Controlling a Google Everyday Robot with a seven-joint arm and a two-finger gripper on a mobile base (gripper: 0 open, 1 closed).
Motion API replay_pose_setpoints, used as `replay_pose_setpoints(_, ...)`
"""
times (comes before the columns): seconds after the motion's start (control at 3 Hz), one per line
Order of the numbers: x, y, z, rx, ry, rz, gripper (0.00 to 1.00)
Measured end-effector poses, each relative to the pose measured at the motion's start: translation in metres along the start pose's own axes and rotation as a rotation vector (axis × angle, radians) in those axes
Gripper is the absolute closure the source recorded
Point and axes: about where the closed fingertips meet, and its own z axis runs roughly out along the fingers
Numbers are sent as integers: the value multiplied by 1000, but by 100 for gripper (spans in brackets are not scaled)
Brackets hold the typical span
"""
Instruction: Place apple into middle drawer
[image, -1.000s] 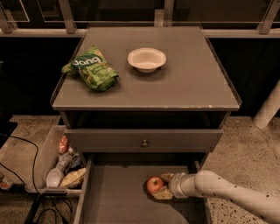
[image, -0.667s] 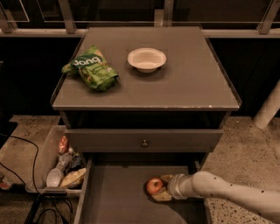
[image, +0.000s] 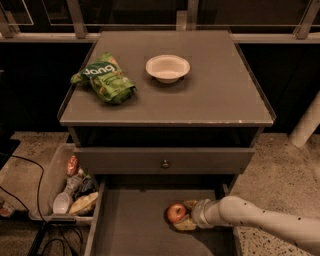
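One pincer (image: 183, 215) opens beside apple (image: 175, 212) (middle drawer (image: 135, 227))

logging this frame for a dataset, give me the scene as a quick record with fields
apple: inside the open drawer, right of centre, at the gripper's tip
middle drawer: pulled open, flat grey floor
gripper: reaching into the drawer from the right, low over its floor, right beside the apple
upper drawer front: closed, small round knob
cabinet top: green chip bag at left, white bowl near centre, apart from each other
plastic bin: on the floor left of the cabinet, holding packaged items
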Motion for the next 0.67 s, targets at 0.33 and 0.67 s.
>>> replay_pose_setpoints(0.33,0,0,0,0,0,0,36)
replay_pose_setpoints(0.67,0,0,0,0,0,0,12)
